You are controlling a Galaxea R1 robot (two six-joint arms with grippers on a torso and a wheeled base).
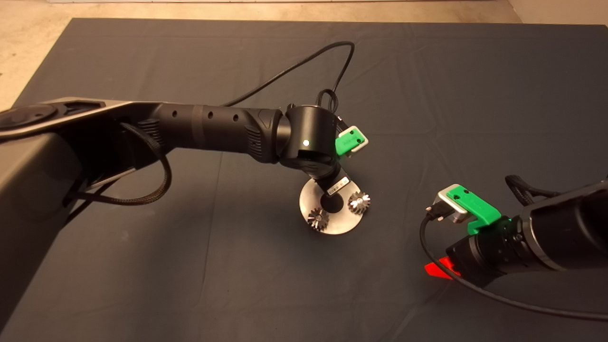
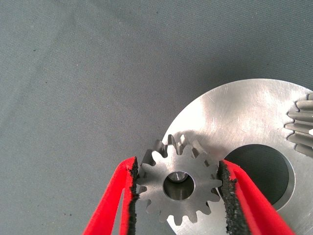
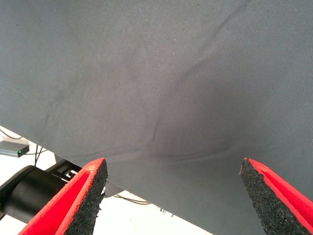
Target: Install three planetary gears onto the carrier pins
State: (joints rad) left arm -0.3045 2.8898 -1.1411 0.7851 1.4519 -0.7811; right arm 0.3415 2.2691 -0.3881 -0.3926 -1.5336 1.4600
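Note:
A flat silver disc [image 1: 344, 228] with a large centre hole lies mid-mat. Two planetary gears [image 1: 318, 218] [image 1: 359, 203] sit on it. In the left wrist view a third planetary gear [image 2: 198, 188] sits at the disc's [image 2: 244, 112] rim, with a carrier pin [image 2: 178, 177] showing in its bore. My left gripper [image 2: 179, 165] is shut on this gear, a pad against the teeth on each side. Another gear [image 2: 301, 122] shows at the edge of that view. From above, the left wrist [image 1: 311, 137] hides that gripper. My right gripper [image 3: 173, 169] stands open over bare mat.
The left arm reaches in across the mat's middle, with a black cable [image 1: 304, 61] looping behind it. The right arm rests at the lower right, one red finger [image 1: 439, 268] low over the mat and a cable [image 1: 475, 289] trailing to the right edge.

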